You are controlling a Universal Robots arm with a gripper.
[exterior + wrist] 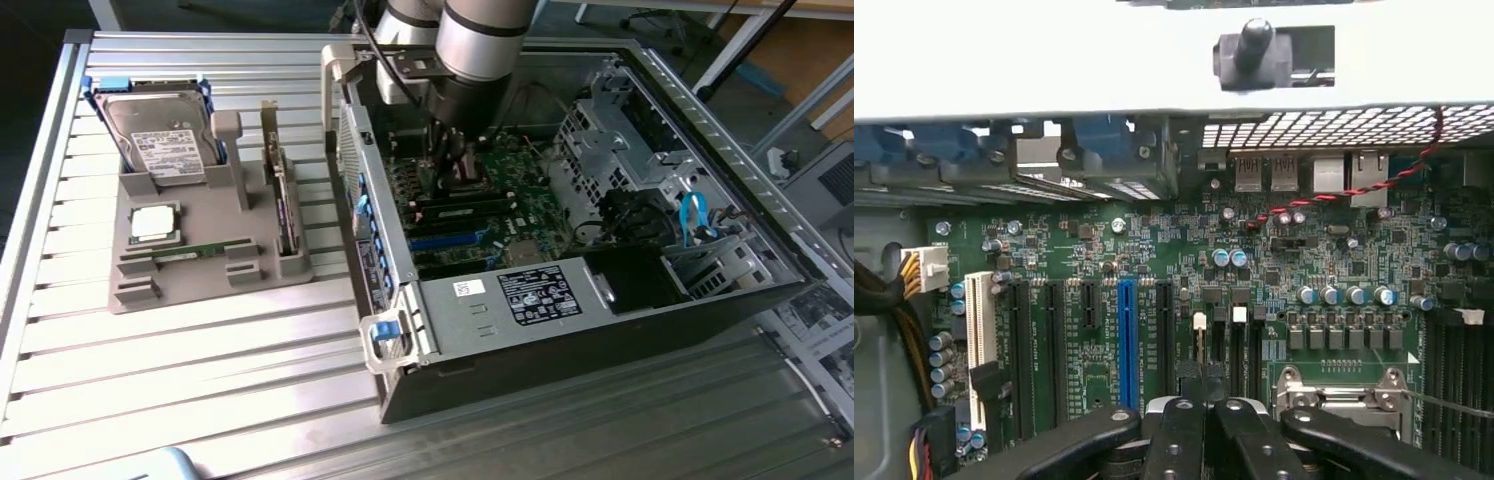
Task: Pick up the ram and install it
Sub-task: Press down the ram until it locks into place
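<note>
1. We see the tool (pixel 451 168) at the end of the arm, down inside the open computer case (pixel 534 360), which lies on its side on the slatted metal bench (pixel 200 400).
2. In the wrist view the tool (pixel 1204 395) has its dark fingers (pixel 1176 430) pressed together, and we can make out nothing clamped between them.
3. The tool hangs just above the green motherboard (pixel 1154 250), near a row of dark slots and one blue slot (pixel 1126 340). We cannot tell whether the fingertips touch the board.
4. The ram (pixel 200 250) is well apart from the tool, outside the case. It sits on its long edge in a groove of the grey holder (pixel 187 285), on the exterior view's left.
5. On the same holder, the square silver processor chip (pixel 154 222) lies flat just behind the ram.
6. The hard drive (pixel 160 140) leans tilted at the holder's far end.
7. The expansion card (pixel 278 180) stands upright along the side of the holder nearest the case.
8. In the exterior view the motherboard (pixel 534 215) lies flat on the case floor, with the arm coming down onto it from above.
</note>
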